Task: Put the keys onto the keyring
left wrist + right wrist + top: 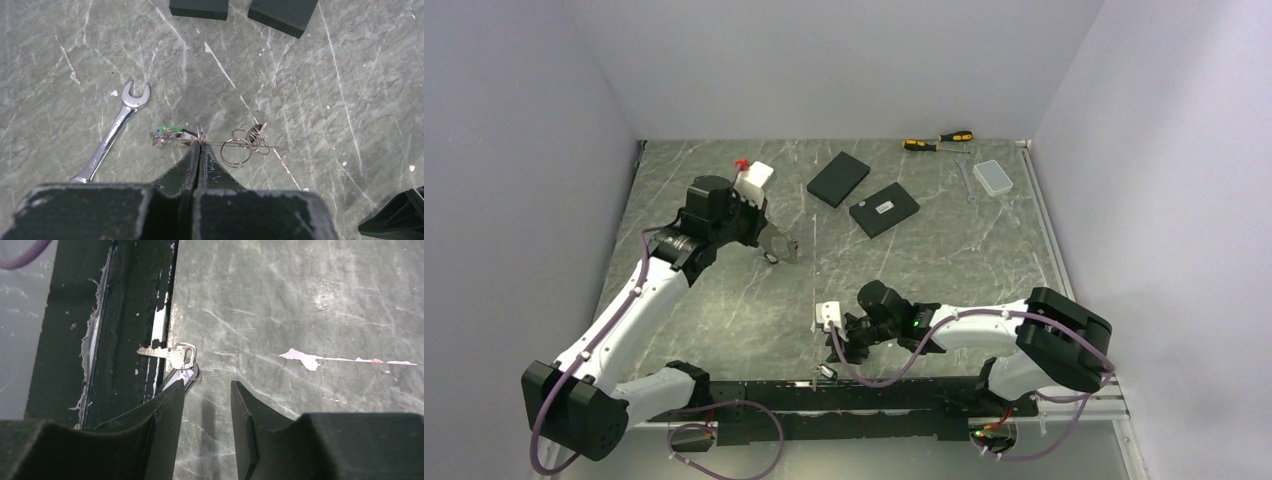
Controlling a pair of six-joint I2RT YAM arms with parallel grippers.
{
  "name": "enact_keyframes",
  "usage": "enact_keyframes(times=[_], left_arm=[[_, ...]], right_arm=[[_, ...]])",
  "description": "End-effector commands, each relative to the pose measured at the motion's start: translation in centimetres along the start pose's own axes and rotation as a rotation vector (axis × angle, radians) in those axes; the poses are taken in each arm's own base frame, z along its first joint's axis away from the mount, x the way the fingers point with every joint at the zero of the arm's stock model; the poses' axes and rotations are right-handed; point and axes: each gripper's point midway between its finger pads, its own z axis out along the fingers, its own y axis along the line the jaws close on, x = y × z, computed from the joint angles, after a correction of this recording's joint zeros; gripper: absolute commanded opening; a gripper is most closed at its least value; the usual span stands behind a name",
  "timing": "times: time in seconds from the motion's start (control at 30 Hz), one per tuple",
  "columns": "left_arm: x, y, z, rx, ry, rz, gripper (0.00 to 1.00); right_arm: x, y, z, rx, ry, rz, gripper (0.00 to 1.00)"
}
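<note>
This looks like a robotics lab test cell. Plain white walls (844,60) close the marble-pattern table (744,300) on three sides. Two arms (639,300) are bolted to a black rail (874,395) at 6 o'clock. Screwdrivers (939,141) and a wrench (965,180) lie near 1 o'clock, with two black boxes (838,178) at 12 o'clock.

Marble table (744,310): two black boxes (838,178), screwdrivers (937,141), wrench (107,142), clear box (994,177), key (172,353) near edge
</note>
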Motion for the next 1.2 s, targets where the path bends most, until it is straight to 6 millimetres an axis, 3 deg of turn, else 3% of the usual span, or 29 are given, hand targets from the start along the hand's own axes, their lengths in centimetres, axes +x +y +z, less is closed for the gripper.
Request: enact_keyframes(times=[0.0, 0.3, 1.17], left_arm=[[-3.8, 0.5, -1.6, -0.026, -0.124, 0.021, 0.00], [-3.9, 0.3, -1.8, -0.016, -0.133, 0.024, 0.00], [-4.2, -0.2, -2.0, 0.012, -0.145, 0.031, 0.00]], right_arm=[[0.1, 0.2, 0.8, 0.001, 0.005, -0.101, 0.42], [1.1, 0.0, 1.1, 0.046, 0.042, -0.168, 0.43], [1.1, 0.6, 2.1, 0.005, 0.086, -0.241, 0.43]])
